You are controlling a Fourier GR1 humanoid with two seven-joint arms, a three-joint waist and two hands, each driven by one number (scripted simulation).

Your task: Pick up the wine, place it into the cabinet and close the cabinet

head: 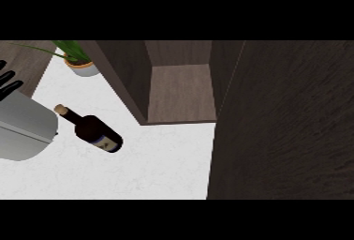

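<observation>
The wine bottle (95,132) is dark with a cork top and a blue-and-white label. It stands on the white counter (152,168), to the left of and in front of the open cabinet (181,93). The cabinet's wooden shelf is bare. A dark open door panel (283,122) fills the right side of the view. My left hand (8,82) shows at the left edge with its black fingers straight and pointing up, apart from the bottle. Its grey forearm (24,129) lies just left of the bottle's neck. My right hand shows nowhere.
A potted green plant (77,60) stands at the back left, beside the cabinet's left side panel (124,75). White counter stretches in front of the cabinet and below the bottle.
</observation>
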